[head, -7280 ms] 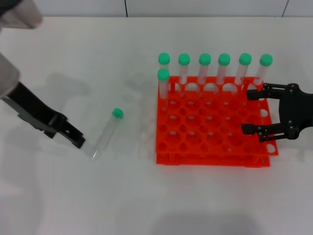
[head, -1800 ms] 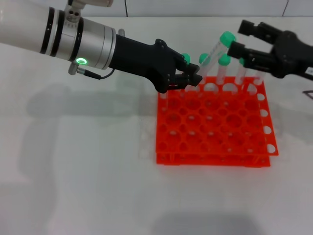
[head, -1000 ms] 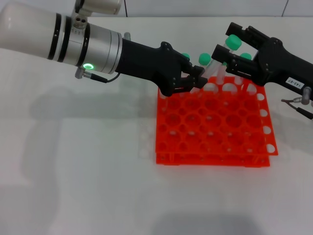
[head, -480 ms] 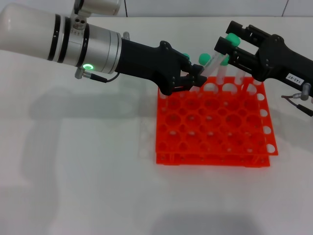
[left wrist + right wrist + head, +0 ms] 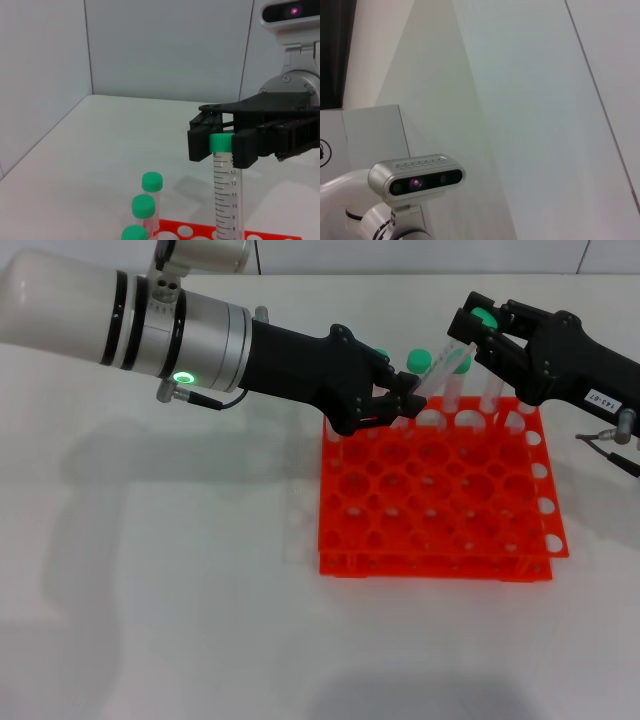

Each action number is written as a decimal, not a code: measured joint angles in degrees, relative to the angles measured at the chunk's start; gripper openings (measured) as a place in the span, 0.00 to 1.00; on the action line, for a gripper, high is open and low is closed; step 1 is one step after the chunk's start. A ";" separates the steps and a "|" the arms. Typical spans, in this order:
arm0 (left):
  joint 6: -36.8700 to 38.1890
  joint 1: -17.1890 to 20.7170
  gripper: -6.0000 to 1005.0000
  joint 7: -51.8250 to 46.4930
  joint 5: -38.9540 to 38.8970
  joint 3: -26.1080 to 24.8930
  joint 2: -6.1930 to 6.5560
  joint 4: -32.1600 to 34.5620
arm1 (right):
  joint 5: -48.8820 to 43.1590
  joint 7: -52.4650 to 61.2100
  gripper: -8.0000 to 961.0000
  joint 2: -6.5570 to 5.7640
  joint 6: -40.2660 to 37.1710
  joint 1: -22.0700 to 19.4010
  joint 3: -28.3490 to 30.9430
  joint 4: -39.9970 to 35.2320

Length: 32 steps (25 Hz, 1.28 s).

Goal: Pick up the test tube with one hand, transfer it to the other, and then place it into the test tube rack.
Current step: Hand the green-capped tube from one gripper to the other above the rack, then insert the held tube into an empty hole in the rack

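Above the back edge of the test tube rack [image 5: 435, 490], the test tube [image 5: 437, 371] hangs tilted in the air, its green cap toward the robot's right and its lower end toward the left. Both hands are on it. The left hand [image 5: 398, 403] is clamped on the lower part of the tube, and the right hand [image 5: 468, 328] has its fingers [image 5: 246, 149] set on either side of the cap, touching it in the left wrist view. This double hold is judged to be the handover point: the giving hand keeps its grip so the tube cannot drop until the receiving hand is secure. The tilt is judged to give the right hand free access to the capped end. Count in the head view: one tube in transfer, one rack on the white desk [image 5: 170, 580], two hands. Other green-capped tubes [image 5: 144, 206] stand upright in the rack's back row. Three of their caps show in the left wrist view. The hands hide part of that row, so a full count cannot be given.
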 joint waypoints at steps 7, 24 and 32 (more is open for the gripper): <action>-0.58 0.18 0.22 -3.70 0.82 0.36 -0.74 2.44 | 0.12 0.18 0.28 -0.09 -0.03 0.17 0.00 -0.42; 2.55 7.94 0.69 -25.92 2.99 6.85 -1.14 24.65 | -0.39 0.66 0.28 -0.40 -0.85 -0.05 -0.10 -0.51; 4.01 24.54 0.83 -36.22 5.53 8.95 -1.41 52.53 | -0.53 1.18 0.29 -1.04 -1.09 -0.40 -0.14 -2.15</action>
